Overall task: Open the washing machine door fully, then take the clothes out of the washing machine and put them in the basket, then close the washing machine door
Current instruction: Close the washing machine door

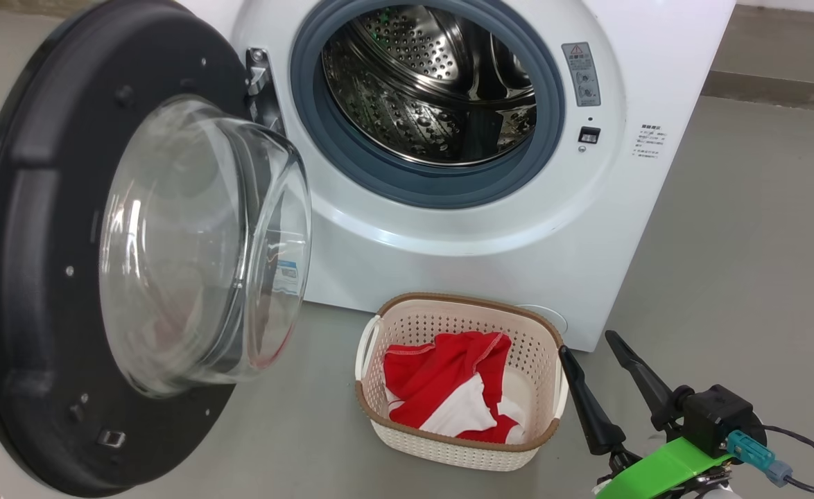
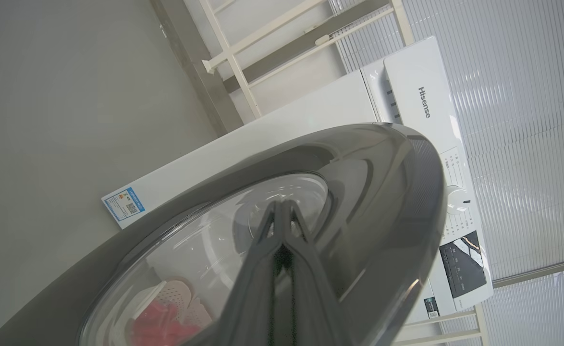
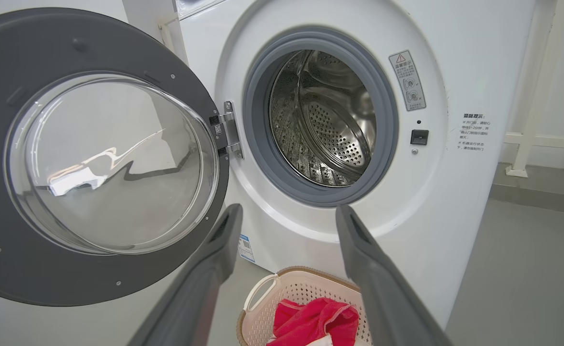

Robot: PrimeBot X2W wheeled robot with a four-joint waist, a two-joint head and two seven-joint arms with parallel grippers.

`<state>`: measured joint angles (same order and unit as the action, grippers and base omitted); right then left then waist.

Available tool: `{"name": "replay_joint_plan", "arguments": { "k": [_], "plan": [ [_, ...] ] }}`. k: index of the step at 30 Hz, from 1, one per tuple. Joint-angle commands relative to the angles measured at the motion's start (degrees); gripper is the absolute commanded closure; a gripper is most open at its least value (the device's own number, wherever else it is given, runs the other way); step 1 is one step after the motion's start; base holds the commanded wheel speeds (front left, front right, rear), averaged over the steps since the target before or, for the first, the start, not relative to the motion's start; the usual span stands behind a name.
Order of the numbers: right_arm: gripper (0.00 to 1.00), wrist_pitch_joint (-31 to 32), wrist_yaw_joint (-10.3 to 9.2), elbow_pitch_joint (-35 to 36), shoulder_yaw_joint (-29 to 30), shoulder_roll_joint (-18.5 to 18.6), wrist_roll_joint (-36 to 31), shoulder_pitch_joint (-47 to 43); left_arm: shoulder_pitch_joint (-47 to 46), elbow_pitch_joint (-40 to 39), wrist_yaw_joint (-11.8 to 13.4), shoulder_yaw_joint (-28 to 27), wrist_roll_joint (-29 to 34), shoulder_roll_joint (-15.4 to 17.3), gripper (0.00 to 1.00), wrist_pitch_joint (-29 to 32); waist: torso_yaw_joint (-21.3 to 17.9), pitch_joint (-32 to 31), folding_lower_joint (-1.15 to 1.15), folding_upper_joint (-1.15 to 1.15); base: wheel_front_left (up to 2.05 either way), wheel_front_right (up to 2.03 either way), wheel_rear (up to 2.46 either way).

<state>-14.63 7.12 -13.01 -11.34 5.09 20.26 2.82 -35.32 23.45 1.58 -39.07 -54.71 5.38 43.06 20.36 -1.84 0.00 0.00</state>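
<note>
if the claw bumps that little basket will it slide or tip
Likely slide: the basket is thin perforated plastic on a smooth floor, holding only soft red clothes, so it is probably light. Tipping seems unlikely; it looks wider than tall.

washing machine door (image 1: 39, 291): top rim runs off our head view's upper edge.
printed labels (image 1: 647, 143): too small for us to read.
clothes (image 2: 159, 327): through the door we get only a red blur, cut by the frame's bottom.
basket (image 3: 289, 293): near half cut off; one side sits behind a right gripper (image 3: 288, 211) finger.
left gripper (image 2: 282, 204): whether its tips touch the door, we cannot tell.
</note>
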Motion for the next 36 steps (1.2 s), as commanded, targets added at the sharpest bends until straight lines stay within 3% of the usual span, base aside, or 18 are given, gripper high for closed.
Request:
{"name": "replay_joint_plan", "arguments": {
  "k": [1,21,36],
  "plan": [
    [0.00,-0.4,0.36,1.2,-0.8,0.0,0.3,1.6,0.5,-3.0,0.4,-0.3,-0.7,0.8,1.00,1.2,0.0,0.1,0.00,0.00,0.00,0.00,0.00],
    [0.00,-0.4,0.36,1.3,-0.4,-0.4,0.2,2.3,7.6,-16.4,3.1,5.9,-6.4,-2.4,1.00,2.4,-1.4,1.0,0.00,0.00,0.00,0.00,0.00],
    [0.00,-0.4,0.36,1.1,-0.3,-0.2,0.3,3.1,13.2,-20.2,4.6,16.9,-16.8,-2.5,1.00,-3.5,-3.6,1.8,0.00,0.00,0.00,0.00,0.00]
  ]
}}
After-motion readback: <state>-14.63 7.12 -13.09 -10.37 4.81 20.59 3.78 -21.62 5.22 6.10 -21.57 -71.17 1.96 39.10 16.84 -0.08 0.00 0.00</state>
